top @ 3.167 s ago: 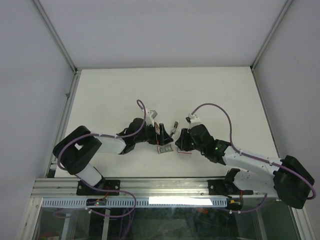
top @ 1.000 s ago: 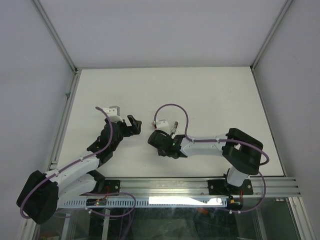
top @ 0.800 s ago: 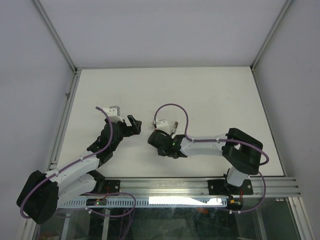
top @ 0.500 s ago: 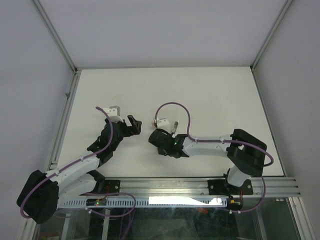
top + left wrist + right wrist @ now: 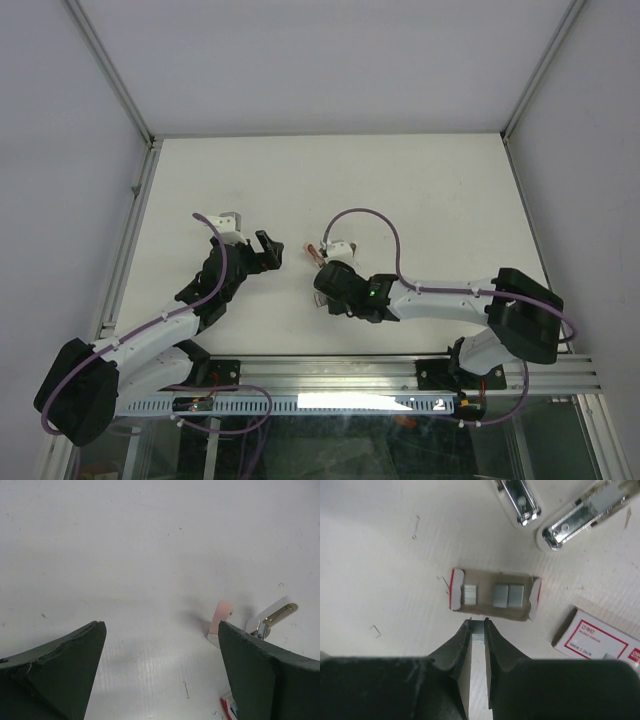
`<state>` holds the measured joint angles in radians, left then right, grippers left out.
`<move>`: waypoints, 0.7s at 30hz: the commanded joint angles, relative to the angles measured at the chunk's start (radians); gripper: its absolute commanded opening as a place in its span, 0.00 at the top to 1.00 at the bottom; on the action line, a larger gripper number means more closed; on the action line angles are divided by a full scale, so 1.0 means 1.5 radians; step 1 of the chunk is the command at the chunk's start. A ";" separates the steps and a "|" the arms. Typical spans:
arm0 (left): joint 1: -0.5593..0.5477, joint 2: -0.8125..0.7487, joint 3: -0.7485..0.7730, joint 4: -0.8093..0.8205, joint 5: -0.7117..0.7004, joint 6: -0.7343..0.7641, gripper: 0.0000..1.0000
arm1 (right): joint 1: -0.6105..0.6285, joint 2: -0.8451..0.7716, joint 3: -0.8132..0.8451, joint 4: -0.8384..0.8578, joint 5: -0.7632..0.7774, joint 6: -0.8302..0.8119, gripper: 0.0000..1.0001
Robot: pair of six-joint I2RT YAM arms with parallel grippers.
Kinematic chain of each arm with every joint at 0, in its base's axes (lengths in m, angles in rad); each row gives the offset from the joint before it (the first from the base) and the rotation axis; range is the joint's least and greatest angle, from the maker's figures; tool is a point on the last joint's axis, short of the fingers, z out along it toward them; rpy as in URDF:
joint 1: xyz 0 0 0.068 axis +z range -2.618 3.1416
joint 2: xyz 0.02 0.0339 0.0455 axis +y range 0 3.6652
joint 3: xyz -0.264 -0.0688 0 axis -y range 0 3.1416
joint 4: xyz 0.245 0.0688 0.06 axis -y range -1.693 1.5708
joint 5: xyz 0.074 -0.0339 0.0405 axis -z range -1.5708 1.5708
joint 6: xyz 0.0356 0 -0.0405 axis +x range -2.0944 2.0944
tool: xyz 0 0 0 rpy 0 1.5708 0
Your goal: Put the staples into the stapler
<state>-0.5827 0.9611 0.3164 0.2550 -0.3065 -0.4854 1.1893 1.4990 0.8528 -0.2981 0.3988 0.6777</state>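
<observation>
In the right wrist view my right gripper [image 5: 478,629] is shut on one silvery strip of staples [image 5: 478,633], held just in front of the grey inner tray [image 5: 493,596], which holds three more strips. The white box with a red label [image 5: 601,639] lies empty to the right. The stapler [image 5: 584,514] lies opened above the tray, its second arm [image 5: 518,499] beside it. My left gripper [image 5: 161,625] is open and empty; the pink stapler [image 5: 221,618] lies beyond its right finger. In the top view the right gripper [image 5: 328,291] sits just below the stapler [image 5: 316,252], and the left gripper [image 5: 268,250] is to its left.
Loose single staples [image 5: 375,630] lie scattered on the white table [image 5: 430,190] round the tray. One bent staple [image 5: 185,689] lies between my left fingers. Metal frame rails [image 5: 130,225] border the table's sides.
My right arm has swung a little to the right and uncovered more of the pink stapler in the top view. The left arm, drawn back to the left earlier, has stayed still over the last second.
</observation>
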 commanded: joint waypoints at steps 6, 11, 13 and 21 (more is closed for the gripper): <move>-0.001 0.005 0.003 0.036 0.000 0.008 0.01 | 0.009 -0.089 -0.105 0.051 -0.082 -0.024 0.85; -0.001 0.010 0.003 0.037 0.000 0.008 0.01 | 0.016 -0.085 -0.128 0.071 -0.087 -0.038 0.84; -0.001 0.012 0.004 0.037 0.001 0.008 0.01 | 0.021 -0.079 -0.130 0.071 -0.085 -0.043 0.80; -0.001 0.011 0.004 0.037 0.001 0.009 0.01 | 0.060 -0.071 -0.126 0.040 -0.034 -0.038 0.58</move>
<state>-0.5827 0.9798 0.3164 0.2558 -0.3065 -0.4847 1.2507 1.3945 0.6514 -0.2455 0.2863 0.6193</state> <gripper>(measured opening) 0.988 0.404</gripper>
